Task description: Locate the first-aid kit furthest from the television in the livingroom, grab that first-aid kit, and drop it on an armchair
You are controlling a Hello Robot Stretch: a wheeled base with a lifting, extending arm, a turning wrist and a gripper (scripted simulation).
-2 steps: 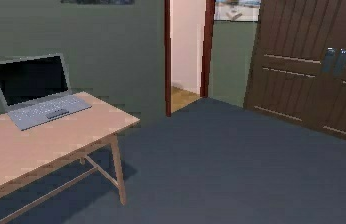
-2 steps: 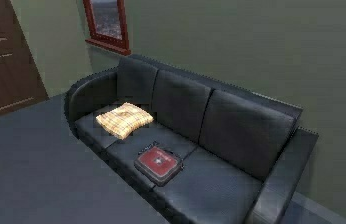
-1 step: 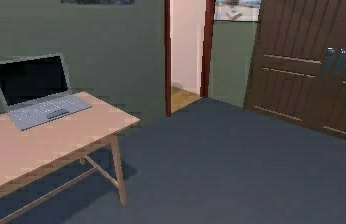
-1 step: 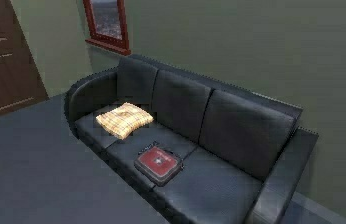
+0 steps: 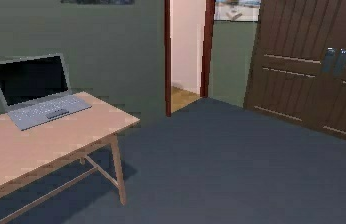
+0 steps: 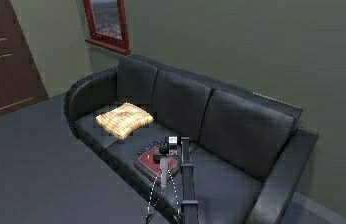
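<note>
first-aid kit (image 6: 146, 160) (reddish) on sofa (image 6: 231, 120) seat | gripper (image 6: 164, 152) at it, cannot tell if holding

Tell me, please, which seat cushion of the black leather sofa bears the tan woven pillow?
The seat cushion at the arm side view's left end: the tan woven pillow lies there, whereas the middle cushion bears a dark red thing.
</note>
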